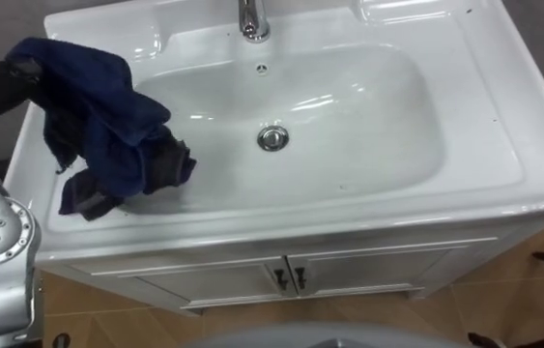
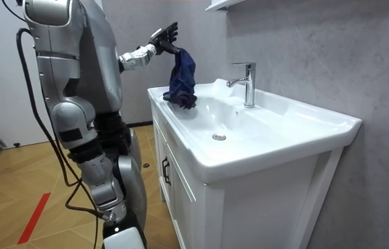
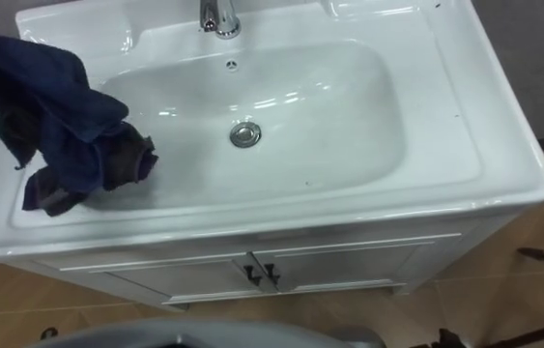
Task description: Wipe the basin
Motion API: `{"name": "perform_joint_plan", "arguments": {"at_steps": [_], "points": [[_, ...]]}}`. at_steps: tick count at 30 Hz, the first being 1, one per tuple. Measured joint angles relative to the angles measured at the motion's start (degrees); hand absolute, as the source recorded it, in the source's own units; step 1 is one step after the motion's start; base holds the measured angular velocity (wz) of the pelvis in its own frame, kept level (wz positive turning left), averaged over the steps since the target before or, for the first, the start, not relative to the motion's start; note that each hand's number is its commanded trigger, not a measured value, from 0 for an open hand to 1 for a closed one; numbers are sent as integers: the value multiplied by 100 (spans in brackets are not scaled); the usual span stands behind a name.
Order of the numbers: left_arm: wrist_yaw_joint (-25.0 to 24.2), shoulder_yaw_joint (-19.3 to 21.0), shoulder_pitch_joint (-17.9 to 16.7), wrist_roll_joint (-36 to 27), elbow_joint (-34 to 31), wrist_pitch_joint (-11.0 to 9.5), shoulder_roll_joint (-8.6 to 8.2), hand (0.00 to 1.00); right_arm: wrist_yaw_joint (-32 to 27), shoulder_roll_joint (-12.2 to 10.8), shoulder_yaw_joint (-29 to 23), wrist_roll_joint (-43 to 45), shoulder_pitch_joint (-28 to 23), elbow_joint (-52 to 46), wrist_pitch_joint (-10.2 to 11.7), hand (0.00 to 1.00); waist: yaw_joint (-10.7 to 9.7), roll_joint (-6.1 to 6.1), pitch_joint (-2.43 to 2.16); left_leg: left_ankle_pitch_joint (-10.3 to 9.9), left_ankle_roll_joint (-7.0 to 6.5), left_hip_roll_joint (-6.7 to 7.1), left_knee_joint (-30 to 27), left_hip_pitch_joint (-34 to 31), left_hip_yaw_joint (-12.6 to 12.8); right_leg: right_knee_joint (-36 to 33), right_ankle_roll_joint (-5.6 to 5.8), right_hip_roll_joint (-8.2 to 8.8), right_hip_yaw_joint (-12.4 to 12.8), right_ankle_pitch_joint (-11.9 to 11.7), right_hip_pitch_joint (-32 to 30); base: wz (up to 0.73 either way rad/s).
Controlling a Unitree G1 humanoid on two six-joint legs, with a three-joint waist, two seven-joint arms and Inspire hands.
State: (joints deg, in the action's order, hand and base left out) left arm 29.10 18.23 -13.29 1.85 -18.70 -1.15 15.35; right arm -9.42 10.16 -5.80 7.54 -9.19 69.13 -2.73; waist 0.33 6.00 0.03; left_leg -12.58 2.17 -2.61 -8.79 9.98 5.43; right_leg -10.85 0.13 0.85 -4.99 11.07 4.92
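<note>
Cloth (image 1: 107,135): dark navy, thick and soft like towelling, bunched into heavy folds. It hangs in a loose column from the raised left hand. Its lower end is crumpled on the left end of the basin, where the rim slopes into the bowl.

Basin (image 1: 368,126): white, glossy, rectangular with a rounded bowl, set into a white cabinet (image 1: 358,269) with two doors and dark handles. There is a chrome drain (image 1: 272,137) at the bowl's centre, with a small overflow hole (image 1: 262,68) above it. A chrome tap (image 1: 252,19) stands at the middle of the back edge. The bowl's surface shows light reflections and a few small dark specks.

Left hand (image 2: 164,34): dark, lifted above the basin's left end. It is open, with the top of the cloth caught at the underside of the hand. Several fingers stick out fairly straight above the cloth. In the eye views the cloth hangs down from the hand, which is mostly out of view.

Robot: standing upright in front of the cabinet doors, on a wooden floor (image 2: 14,180).
</note>
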Motion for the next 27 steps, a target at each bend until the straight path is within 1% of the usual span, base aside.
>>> {"name": "perform_joint_plan", "arguments": {"at_steps": [2, 5, 7, 9, 13, 15, 16, 17, 18, 21, 23, 24, 25, 27], "points": [[16, 112, -1, 10, 232, 0, -14, 0, -45, -11, 0, 6, 0, -10, -77, 0, 9, -5, -4, 0, 0, 1, 10, 25, 3, -43, 2, -3, 23, -1, 15, -6], [71, 187, -8, 16, 595, 22, -16, 0, -77, -17, -1, -1, -5, -14, -95, 0, 17, -9, -2, 0, 0, 2, 11, 28, 9, -60, 2, -2, 23, -1, 6, 0], [159, 252, -4, 59, 869, 48, -16, 0, -113, -25, -9, -29, -12, -17, -97, 0, 67, -1, -11, 0, 0, 2, 10, 27, 38, -62, 2, 0, 24, 0, -4, 0], [209, 345, -6, 68, 984, 70, -18, 0, -124, -26, -8, -52, -41, -16, -103, 0, 131, 10, -27, 0, 0, 2, 7, 29, 56, -64, 2, 4, 25, 0, -8, -2], [435, 574, -6, 75, 997, 124, -17, 0, -127, -27, -2, -50, -113, 2, -125, 0, 212, 7, -19, 0, 0, 2, 10, 31, 67, -69, 4, 9, 6, 0, -9, 2], [451, 656, -7, 81, 1052, 134, -17, 0, -125, -27, -4, -50, -112, 1, -179, 0, 234, 27, -17, 0, 0, 2, 9, 48, 55, -63, 4, 9, -2, 0, 7, 0], [451, 645, -10, 80, 1077, 155, -17, 0, -120, -27, -1, -51, -118, 1, -208, 0, 251, 27, -15, 0, 0, 2, 10, 56, 51, -66, 4, 9, -5, 0, 16, 3], [437, 624, -34, 81, 1078, 176, -18, 0, -105, -30, -1, -33, -118, -5, -221, 0, 230, 15, 1, 0, 0, 1, 11, 52, 50, -71, 4, 8, -5, 0, 16, 4], [419, 623, -42, 81, 1079, 195, -20, 0, -93, -31, -1, -25, -117, -8, -223, 0, 221, 34, 10, 0, 0, 1, 11, 49, 50, -73, 4, 7, -6, 0, 15, 5], [381, 601, -98, 125, 1099, 248, -45, 0, 7, -31, 6, -45, -100, -27, -232, 0, 179, 17, 10, 0, 0, 1, 11, 46, 49, -90, 7, 14, -22, -1, 14, 3], [336, 481, -184, 228, 1116, 260, -53, 0, 38, -36, 21, -46, -94, -37, -235, 0, 159, 16, 9, 0, 0, 1, 9, 47, 49, -102, 7, 17, -23, -1, 10, 0], [254, 341, -200, 301, 1160, 271, -64, 0, 43, -32, 72, -41, -90, -36, -239, 0, 159, 12, 9, 0, -1, 1, 8, 43, 49, -112, 7, 17, -23, -1, 1, 0], [157, 200, -211, 375, 1170, 339, -99, 0, 70, -32, 126, -41, -79, -35, -240, 0, 160, -3, 4, 0, -1, 1, 4, 36, 51, -130, 8, 18, -23, -1, -14, 0], [15, -15, -224, 445, 1213, 385, -157, 0, 87, -30, 194, -41, -47, -18, -237, 0, 154, -35, 4, 1, -3, 1, -10, 39, 52, -178, 7, 20, -21, 1, -23, -2]]}}
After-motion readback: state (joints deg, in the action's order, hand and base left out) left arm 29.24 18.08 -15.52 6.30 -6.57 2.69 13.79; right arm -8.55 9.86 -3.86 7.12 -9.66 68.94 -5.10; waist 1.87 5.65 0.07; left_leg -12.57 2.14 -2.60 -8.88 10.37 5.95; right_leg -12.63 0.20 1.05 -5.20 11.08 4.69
